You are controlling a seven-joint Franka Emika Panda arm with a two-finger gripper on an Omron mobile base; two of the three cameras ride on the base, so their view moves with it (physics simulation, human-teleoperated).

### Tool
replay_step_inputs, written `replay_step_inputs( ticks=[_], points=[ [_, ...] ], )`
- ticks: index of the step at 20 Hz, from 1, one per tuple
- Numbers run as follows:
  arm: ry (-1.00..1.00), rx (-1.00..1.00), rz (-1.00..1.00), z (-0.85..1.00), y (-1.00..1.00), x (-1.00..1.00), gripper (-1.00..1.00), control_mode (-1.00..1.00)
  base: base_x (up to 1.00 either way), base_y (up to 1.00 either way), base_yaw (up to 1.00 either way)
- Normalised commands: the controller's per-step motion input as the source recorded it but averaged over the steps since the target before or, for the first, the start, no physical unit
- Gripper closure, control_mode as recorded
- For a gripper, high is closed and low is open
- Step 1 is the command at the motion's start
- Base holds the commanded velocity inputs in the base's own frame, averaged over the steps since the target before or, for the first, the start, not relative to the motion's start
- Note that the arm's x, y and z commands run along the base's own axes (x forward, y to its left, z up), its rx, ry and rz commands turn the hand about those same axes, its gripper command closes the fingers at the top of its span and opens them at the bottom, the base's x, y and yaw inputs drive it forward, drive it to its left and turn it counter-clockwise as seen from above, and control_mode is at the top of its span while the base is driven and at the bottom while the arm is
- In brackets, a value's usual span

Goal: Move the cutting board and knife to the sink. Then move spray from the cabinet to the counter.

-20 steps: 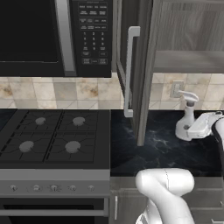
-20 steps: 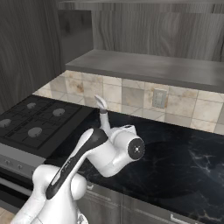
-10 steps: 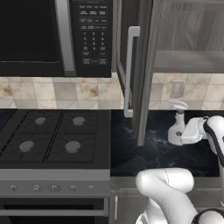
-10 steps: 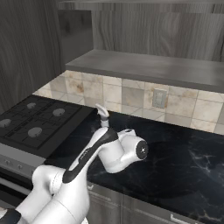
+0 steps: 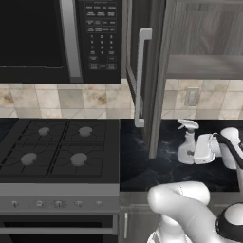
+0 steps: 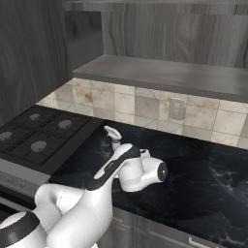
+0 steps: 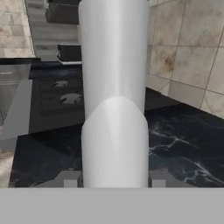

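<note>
While our tool clamps spray at bottle's lower body, fingers flank it on both sides. We see spray upright, low over black bench, right of open cabinet door; base contact unclear. Stove left, microwave above.

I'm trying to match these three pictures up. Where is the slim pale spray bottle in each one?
Left base view: slim pale grey-white spray bottle stands at right on the black marble-look counter, beside the tool.
Right base view: its trigger nozzle pokes up at centre, behind the white arm.
Hand view: the bottle rises up the middle, close.
Shared landmark: black stove.
</note>
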Motion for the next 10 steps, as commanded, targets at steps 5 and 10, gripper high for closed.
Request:
replay_step_inputs(
  ticks=[5, 10],
  points=[
    [0.0, 0.0, 0.05, -0.32, 0.0, 0.26, 1.0, -1.0, 0.0, 0.0, 0.0],
    [0.0, 0.0, 0.02, -0.28, 0.0, 0.29, 1.0, -1.0, 0.0, 0.0, 0.0]
  ],
)
